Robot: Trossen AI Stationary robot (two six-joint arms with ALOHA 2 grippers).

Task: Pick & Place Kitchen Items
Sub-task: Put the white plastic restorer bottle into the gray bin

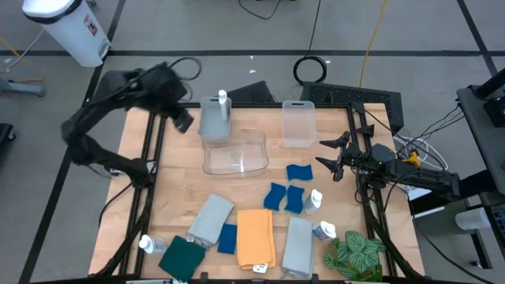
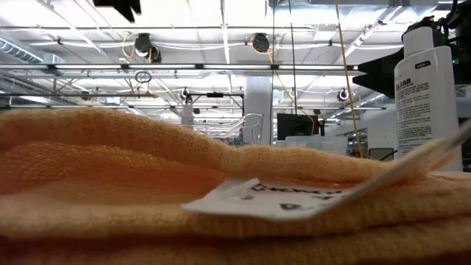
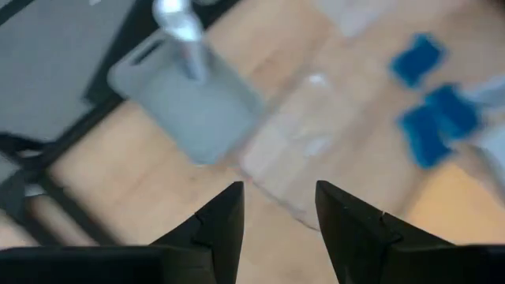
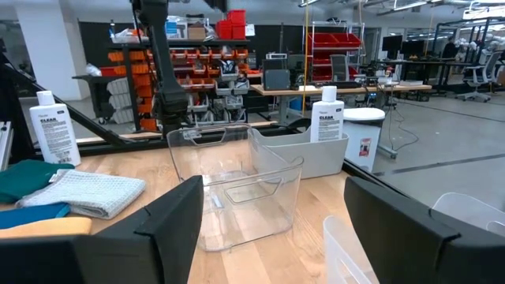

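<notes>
Nearest the front edge of the desk [image 1: 177,197] lies a row of folded cloths: the dark green cloth [image 1: 182,257] at the left corner with a white bottle [image 1: 147,244] lying just beside it; a grey cloth [image 1: 210,218] tilted on a diagonal, with a blue cloth [image 1: 227,238] tucked at its lower end; the orange cloth [image 1: 255,236], its long axis running front to back, label at the front; a second grey cloth [image 1: 297,245] parallel to it; the leafy plant [image 1: 355,254] at the right corner. Farther in, three blue sponges [image 1: 284,196] cluster, two bottles [image 1: 315,200] beside them. Beyond stands a clear bin [image 1: 234,152]; behind it a grey bin [image 1: 214,120] holding an upright bottle [image 1: 223,105], and another clear bin [image 1: 298,124]. The right gripper [image 1: 335,155] waits at the right edge, fingers spread wide, empty; the left gripper [image 1: 183,120] hovers beside the grey bin, fingers apart, holding nothing.
</notes>
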